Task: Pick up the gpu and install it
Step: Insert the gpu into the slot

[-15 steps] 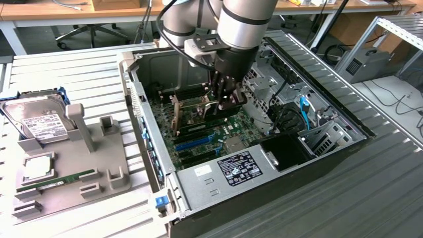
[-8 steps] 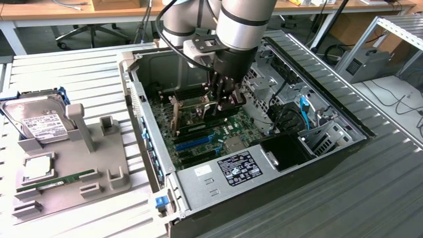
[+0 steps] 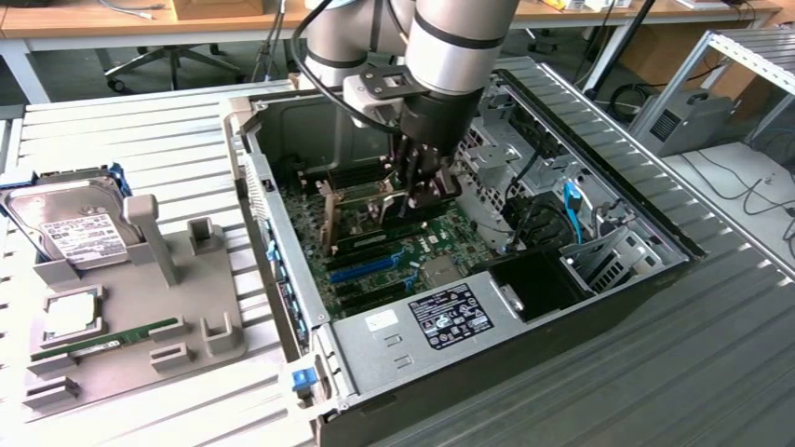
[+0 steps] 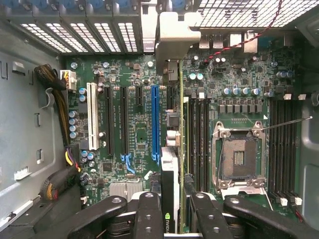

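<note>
The gpu (image 4: 169, 172) is held edge-on between the fingers (image 4: 148, 215), which are closed part-way against its two flat faces, one on each side. The card reaches away from the fingertips to its pale metal bracket (image 4: 175, 35), which stands against the row of perforated slot covers (image 4: 84, 35) at the wall of the computer case (image 3: 372, 345). A small green emblem (image 4: 167, 219) is printed on the card's edge between the fingers; the lettering beside it reads NVIDIA.

Beneath the fingers the green motherboard (image 4: 139, 134) is laid out. Just beside the held card, on one side, a long blue expansion slot (image 4: 155, 124) is found, with a white slot (image 4: 92, 117) farther out on that side. On the card's other side, black memory slots (image 4: 197, 139) lie close by, and past them an open processor socket (image 4: 239, 157) is framed in bright metal. Whether the card's lower edge is seated in a slot cannot be told.

In the exterior view the fingers are seen deep inside the open case. Well apart from them, toward the exterior view's left, a grey tray (image 3: 199, 279) rests on the counter (image 3: 149, 130) and carries a hard drive (image 3: 74, 228) with a white printed label, a green memory stick (image 3: 106, 342) and a processor (image 3: 71, 312). A dark label (image 3: 450, 317) with white print is stuck on the case; the print on both labels is too small to be read.
</note>
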Robot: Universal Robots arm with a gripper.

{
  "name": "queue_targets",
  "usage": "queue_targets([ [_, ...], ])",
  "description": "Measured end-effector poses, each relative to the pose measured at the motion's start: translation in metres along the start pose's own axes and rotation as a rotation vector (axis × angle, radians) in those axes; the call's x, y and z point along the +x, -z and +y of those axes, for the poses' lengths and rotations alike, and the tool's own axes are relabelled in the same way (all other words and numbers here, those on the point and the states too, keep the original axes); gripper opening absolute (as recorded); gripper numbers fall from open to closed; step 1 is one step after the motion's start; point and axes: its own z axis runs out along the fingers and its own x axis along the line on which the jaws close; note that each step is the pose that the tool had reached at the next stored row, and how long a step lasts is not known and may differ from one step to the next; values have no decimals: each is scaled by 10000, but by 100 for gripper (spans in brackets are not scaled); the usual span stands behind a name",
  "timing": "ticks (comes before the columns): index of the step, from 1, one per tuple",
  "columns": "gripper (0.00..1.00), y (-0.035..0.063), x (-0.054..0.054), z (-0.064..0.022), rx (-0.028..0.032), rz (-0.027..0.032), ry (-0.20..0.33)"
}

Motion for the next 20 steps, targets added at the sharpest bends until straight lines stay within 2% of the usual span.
queue_targets([
  [5, 27, -2, 1, 29, -1, 2, 2],
  [10, 27, -47, 3, 48, -1, 2, 0],
  [20, 27, -93, 5, 59, -3, 5, 1],
])
